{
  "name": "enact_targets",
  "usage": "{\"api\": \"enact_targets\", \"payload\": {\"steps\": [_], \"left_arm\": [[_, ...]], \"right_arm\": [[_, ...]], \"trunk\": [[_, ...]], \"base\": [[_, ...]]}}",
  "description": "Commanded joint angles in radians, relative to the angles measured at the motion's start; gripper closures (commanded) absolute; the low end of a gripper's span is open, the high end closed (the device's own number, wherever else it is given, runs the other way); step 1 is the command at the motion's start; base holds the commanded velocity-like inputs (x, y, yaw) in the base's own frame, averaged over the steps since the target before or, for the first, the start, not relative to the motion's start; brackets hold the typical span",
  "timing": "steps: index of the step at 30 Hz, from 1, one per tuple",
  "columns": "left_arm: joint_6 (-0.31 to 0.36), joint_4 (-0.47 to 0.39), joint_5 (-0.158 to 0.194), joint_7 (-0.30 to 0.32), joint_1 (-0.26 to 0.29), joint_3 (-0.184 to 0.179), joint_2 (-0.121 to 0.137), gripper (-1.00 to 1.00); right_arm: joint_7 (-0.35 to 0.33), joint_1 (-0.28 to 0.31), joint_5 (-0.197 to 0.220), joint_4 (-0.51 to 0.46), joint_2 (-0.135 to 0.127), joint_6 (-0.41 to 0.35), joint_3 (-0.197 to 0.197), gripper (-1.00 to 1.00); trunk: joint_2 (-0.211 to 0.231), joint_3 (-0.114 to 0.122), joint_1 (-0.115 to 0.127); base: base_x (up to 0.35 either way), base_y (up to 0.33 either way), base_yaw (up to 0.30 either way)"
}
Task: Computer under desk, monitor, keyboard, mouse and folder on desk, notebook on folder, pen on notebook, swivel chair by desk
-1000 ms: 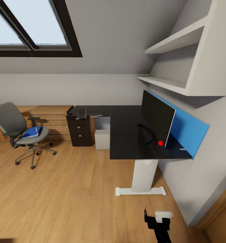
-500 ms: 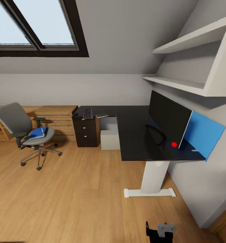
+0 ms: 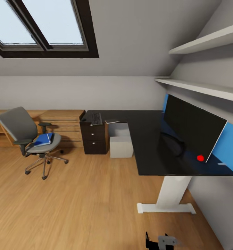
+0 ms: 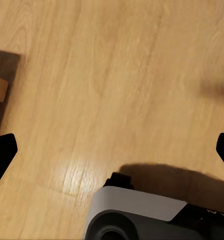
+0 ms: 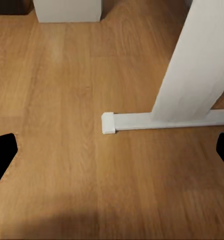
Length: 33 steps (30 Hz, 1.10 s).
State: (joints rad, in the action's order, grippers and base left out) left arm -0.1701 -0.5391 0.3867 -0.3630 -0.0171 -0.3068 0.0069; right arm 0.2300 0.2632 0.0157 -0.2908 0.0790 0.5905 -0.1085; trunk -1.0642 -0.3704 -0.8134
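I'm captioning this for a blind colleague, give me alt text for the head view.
An attic bedroom: a black-topped desk holds a monitor at right and a keyboard at its far end. A grey swivel chair with a blue folder on its seat stands apart at left.

At the bottom edge of the head view, a small part of the robot's arm (image 3: 160, 242) shows: a black, angular bracket with an upright prong, joined to a light grey metallic block. In the left wrist view, the left end effector (image 4: 112, 150) has matte black fingers (image 4: 1, 155) at the picture's two side edges. Below them sits a rounded housing (image 4: 137, 215), white on top, grey beneath, with a black collar and a dark round opening. The right end effector (image 5: 112, 150) has matching matte black fingertips (image 5: 1, 152), smooth and unmarked.
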Motion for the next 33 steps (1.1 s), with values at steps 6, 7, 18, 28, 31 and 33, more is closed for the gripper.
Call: {"api": "enact_targets", "payload": {"steps": [6, 7, 18, 28, 31, 33], "left_arm": [[-0.005, -0.001, 0.009, -0.009, 0.000, -0.006, -0.002, -1.00], [-0.005, -0.001, 0.009, -0.009, 0.000, -0.006, -0.002, -1.00], [-0.021, -0.001, 0.009, -0.012, 0.000, -0.005, -0.002, -1.00], [-0.025, 0.000, 0.009, -0.014, 0.000, -0.005, -0.001, -1.00], [-0.026, 0.000, 0.009, -0.015, 0.000, -0.004, -0.001, -1.00], [-0.026, 0.000, 0.011, -0.016, 0.000, 0.002, 0.000, -1.00]], "right_arm": [[0.009, 0.001, -0.001, 0.005, 0.019, 0.003, -0.009, -1.00], [0.009, 0.001, -0.001, 0.005, 0.021, 0.003, -0.009, -1.00], [0.009, 0.001, -0.003, 0.007, 0.024, 0.004, -0.011, -1.00], [0.008, 0.001, -0.005, 0.034, 0.025, 0.007, -0.013, -1.00], [0.008, 0.001, -0.005, 0.036, 0.025, 0.007, -0.013, -1.00], [0.008, 0.001, -0.005, 0.037, 0.025, 0.006, -0.013, -1.00]], "trunk": [[-0.001, -0.004, -0.001], [-0.001, -0.004, -0.001], [-0.001, -0.004, -0.001], [-0.001, -0.004, -0.001], [-0.001, -0.004, -0.001], [-0.001, -0.004, -0.001]], "base": [[0.279, 0.230, 0.092], [0.279, 0.230, 0.004], [0.279, 0.230, 0.000], [0.279, 0.230, -0.116], [0.279, 0.230, -0.236], [0.279, 0.230, -0.163]]}}
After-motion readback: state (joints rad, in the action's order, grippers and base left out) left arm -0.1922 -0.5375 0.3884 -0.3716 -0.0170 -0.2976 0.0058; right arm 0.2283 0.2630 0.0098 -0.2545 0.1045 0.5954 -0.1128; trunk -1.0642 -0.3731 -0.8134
